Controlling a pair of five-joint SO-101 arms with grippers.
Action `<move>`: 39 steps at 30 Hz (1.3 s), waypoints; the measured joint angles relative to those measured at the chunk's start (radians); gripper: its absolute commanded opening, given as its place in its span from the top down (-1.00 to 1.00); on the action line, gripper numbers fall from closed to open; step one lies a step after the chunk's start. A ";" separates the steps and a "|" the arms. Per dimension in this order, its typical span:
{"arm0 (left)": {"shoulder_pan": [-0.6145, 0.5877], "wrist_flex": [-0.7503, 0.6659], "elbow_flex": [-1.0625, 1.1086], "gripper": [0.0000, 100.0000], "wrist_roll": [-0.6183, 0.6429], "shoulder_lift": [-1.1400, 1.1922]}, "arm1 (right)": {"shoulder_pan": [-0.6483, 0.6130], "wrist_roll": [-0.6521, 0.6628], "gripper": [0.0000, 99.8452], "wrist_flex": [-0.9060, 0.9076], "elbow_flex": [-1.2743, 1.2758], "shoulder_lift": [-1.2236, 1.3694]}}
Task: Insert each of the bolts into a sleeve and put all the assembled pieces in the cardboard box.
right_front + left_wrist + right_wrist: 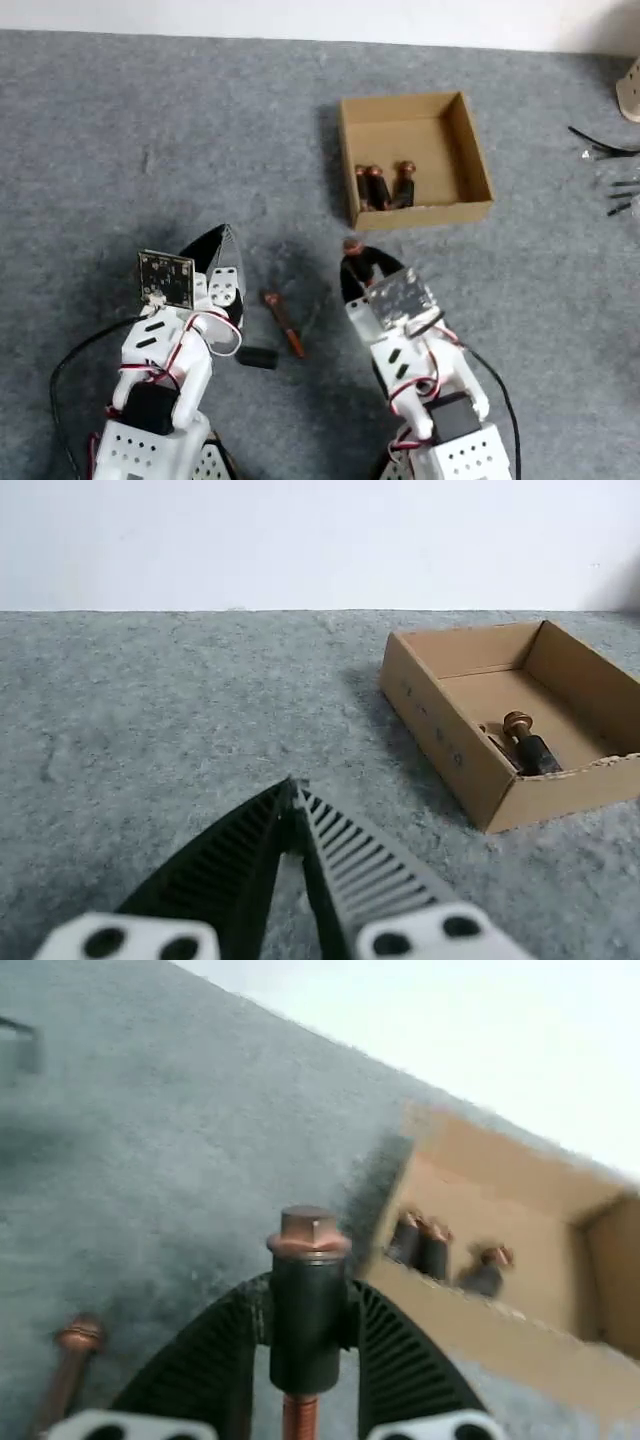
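Sleeved bolt (305,1300), clamped between right jaws

- A grey, carpet-like worktop (150,130) carries an open, square, brown cardboard box (430,213) towards its far side.
- Three black sleeves with copper bolt heads (380,187) lie side by side in the box, against its near wall.
- The right gripper (358,272), just short of the box, grips a black cylindrical sleeve (350,258) with a copper bolt head at its far end.
- A loose copper bolt (283,322) lies between the arms, with a short black sleeve (258,357) just beside it.
- The left gripper (225,238) hangs near the bolt, fingertips meeting.
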 measured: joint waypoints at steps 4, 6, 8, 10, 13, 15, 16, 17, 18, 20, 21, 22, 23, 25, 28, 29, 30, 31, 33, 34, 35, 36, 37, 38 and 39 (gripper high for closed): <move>0.000 0.000 0.000 0.99 0.000 0.000 | 0.046 -0.003 0.99 -0.097 -0.144 0.242; 0.000 0.000 0.000 0.99 0.000 0.000 | 0.072 -0.003 0.99 -0.144 -0.259 0.420; -0.002 0.000 0.000 0.99 0.000 0.000 | 0.098 -0.003 0.99 -0.164 -0.407 0.624; -0.002 0.000 0.000 0.99 -0.002 0.000 | 0.123 -0.003 0.99 -0.173 -0.572 0.830; -0.002 0.000 0.000 0.99 -0.006 0.000 | 0.153 -0.011 0.99 -0.173 -0.822 1.134; -0.002 0.000 0.000 0.99 -0.006 0.000 | 0.173 -0.051 0.99 -0.158 -0.974 1.320; -0.002 0.000 0.000 0.99 -0.006 0.000 | 0.183 -0.077 0.99 -0.141 -1.051 1.405; -0.002 0.000 0.000 0.99 -0.006 0.000 | 0.193 -0.103 0.99 -0.120 -1.122 1.487; -0.002 0.000 0.000 0.99 -0.006 0.000 | 0.203 -0.129 0.99 -0.091 -1.189 1.557; -0.002 0.000 0.000 0.99 -0.006 0.000 | 0.222 -0.173 0.99 -0.031 -1.313 1.683; -0.002 0.000 0.000 0.99 -0.006 0.000 | 0.230 -0.192 0.99 -0.006 -1.369 1.734; -0.002 0.000 0.000 0.99 -0.006 0.000 | 0.235 -0.209 0.99 0.014 -1.415 1.780; -0.002 0.000 0.000 0.99 -0.006 0.000 | 0.236 -0.224 0.99 0.029 -1.458 1.817; -0.002 0.000 0.000 0.99 -0.006 0.000 | 0.236 -0.238 0.98 0.037 -1.511 1.867; -0.002 0.000 0.000 0.99 -0.006 0.000 | 0.230 -0.244 0.98 0.040 -1.539 1.913; -0.002 0.000 0.000 0.99 -0.006 0.000 | 0.230 -0.244 0.98 0.040 -1.540 1.927; -0.002 0.000 0.000 0.99 -0.006 0.000 | 0.230 -0.244 0.98 0.040 -1.542 1.941; -0.002 0.000 0.000 0.99 -0.006 0.000 | 0.232 -0.244 0.98 0.040 -1.542 1.953; -0.002 0.000 0.000 0.99 -0.006 0.000 | 0.233 -0.244 0.98 0.040 -1.542 1.984; -0.002 0.000 0.000 0.99 -0.006 0.000 | 0.233 -0.244 0.98 0.040 -1.542 1.995; -0.002 0.000 0.000 0.99 -0.006 0.000 | 0.232 -0.244 0.96 0.040 -1.542 2.007; -0.002 0.000 0.000 0.99 -0.006 0.000 | 0.232 -0.244 0.92 0.040 -1.542 2.016; -0.002 0.000 0.000 0.99 -0.006 0.000 | 0.230 -0.244 0.86 0.043 -1.542 2.022; -0.002 0.000 0.000 0.99 -0.006 0.000 | 0.230 -0.244 0.80 0.051 -1.542 2.027; -0.002 0.000 0.000 0.99 -0.006 0.000 | 0.230 -0.244 0.73 0.063 -1.542 2.028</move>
